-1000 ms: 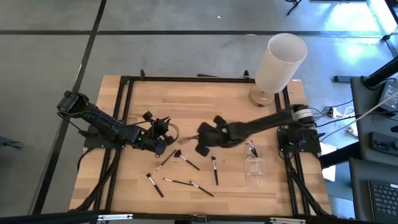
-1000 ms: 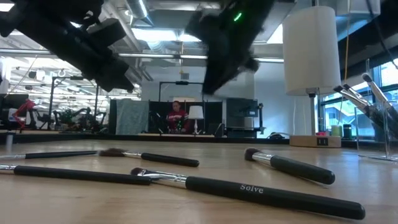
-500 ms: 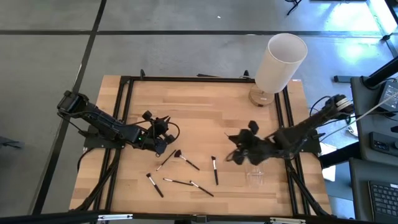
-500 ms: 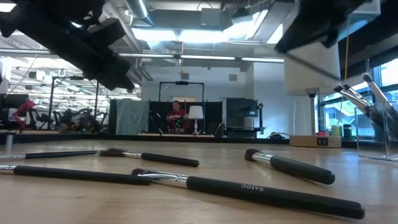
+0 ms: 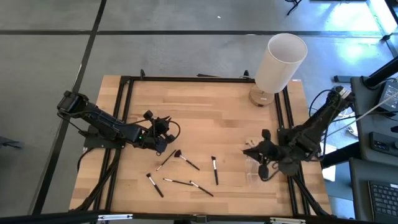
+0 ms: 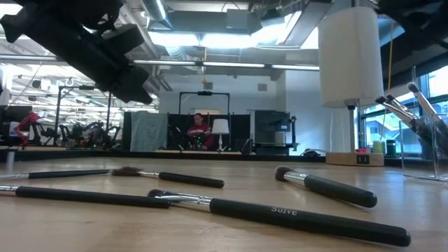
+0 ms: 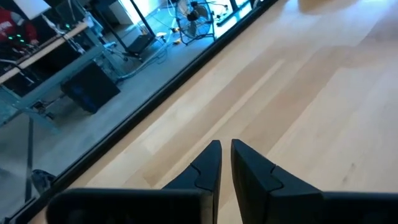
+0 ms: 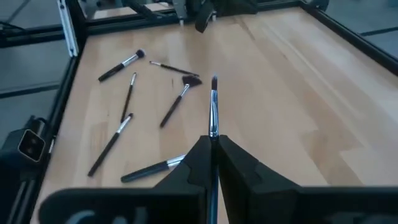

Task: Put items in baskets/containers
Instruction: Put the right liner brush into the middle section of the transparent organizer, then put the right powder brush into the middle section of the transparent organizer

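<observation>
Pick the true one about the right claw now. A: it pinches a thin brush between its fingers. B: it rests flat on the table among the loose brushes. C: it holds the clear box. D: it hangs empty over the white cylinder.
A: in the right wrist view, the right claw is shut on a brush that sticks out past its fingertips.

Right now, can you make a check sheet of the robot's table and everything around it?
Surface: wooden table, black frame.
Job's things: six loose brushes; clear box holding some brushes.
Clutter: tall white cylinder on a wooden base.
Grippers: right gripper shut on a brush, near the box; left gripper shut, holding nothing.
Cables: bundles at both arm bases.
Surroundings: a seated person far behind.
</observation>
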